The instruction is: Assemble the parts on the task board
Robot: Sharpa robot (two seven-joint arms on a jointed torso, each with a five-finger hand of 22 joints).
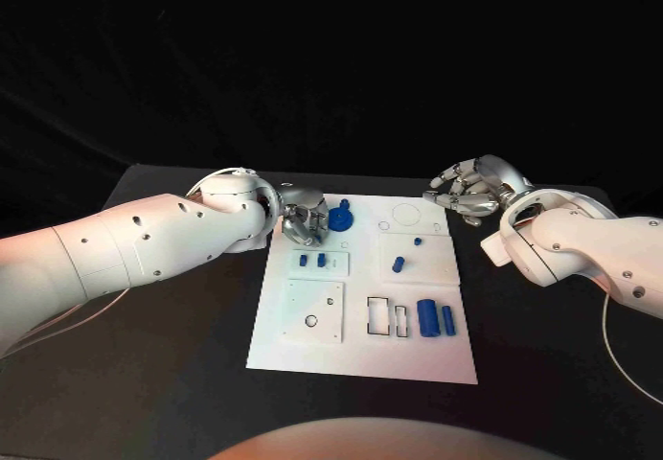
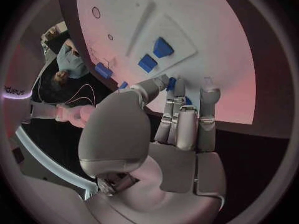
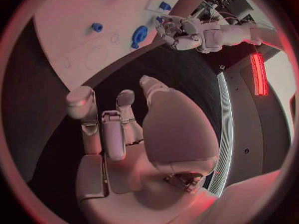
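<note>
- The task board (image 1: 362, 369), a white plate, lies in the middle of the black table (image 1: 152, 383), stretching from between the two hands toward the robot.
- A large round blue part (image 1: 340, 218) sits at the board's far corner, right at the fingers (image 1: 307, 228) of the left hand (image 1: 302, 213); the fingertips are on or against a small blue piece beside it, but whether they actually grip it cannot be told.
- In the left wrist view the left hand's fingers (image 2: 187, 119) curl down over the board's edge (image 2: 236, 74), with blue showing just beyond the fingertips.
- Just past the left hand, toward the robot, two small blue blocks (image 1: 312, 259) stand on a raised white tile.
- Across the board from the left hand, a short blue peg (image 1: 398, 264) and a smaller blue piece (image 1: 418, 241) rest on another tile.
- Farther from both hands, near the board's near half, two blue cylinders (image 1: 437, 318) lie side by side next to outlined rectangular slots (image 1: 388, 317).
- A white square plate with small holes (image 1: 313, 310) lies on the left arm's side of those slots.
- The right hand (image 1: 472, 190) hovers off the board's far right corner, over the table, fingers loosely curled and holding nothing.
- In the right wrist view the right hand (image 3: 134, 134) is apart from the board (image 3: 74, 30), its fingers (image 3: 99, 119) half bent, with the round blue part (image 3: 139, 36) and the left hand (image 3: 181, 32) beyond it.
</note>
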